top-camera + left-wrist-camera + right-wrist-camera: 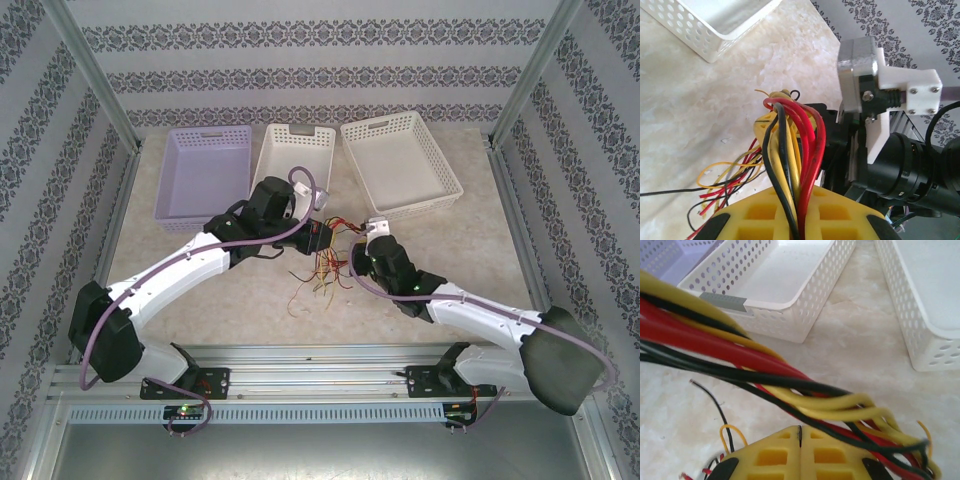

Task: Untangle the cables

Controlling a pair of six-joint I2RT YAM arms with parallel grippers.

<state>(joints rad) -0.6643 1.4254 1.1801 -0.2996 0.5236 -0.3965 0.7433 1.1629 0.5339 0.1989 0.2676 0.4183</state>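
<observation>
The cables [790,150] sit bunched in the clamped left gripper [795,202]. The right gripper [800,452] is pinched shut alongside, its catch unclear. Next, I'd say, draw one strand clear.

Three perforated baskets line the far side of the table. There's a lilac basket [205,170] on the left, a narrow white basket [295,150] in the middle, and a wider white basket [400,165] on the right, turned a little out of line with the others. The lilac and the narrow white one sit just beside each other, and a small gap parts the two white ones. Up close, the narrow white basket carries a grey label [722,301] on its rim. The tabletop [240,300] is pale with a marbled look. Wallpaper [320,75] in grey floral bands covers the walls. Silver frame posts [95,75] rise at the back corners, and a slotted metal rail [320,365] runs along the near edge.
</observation>
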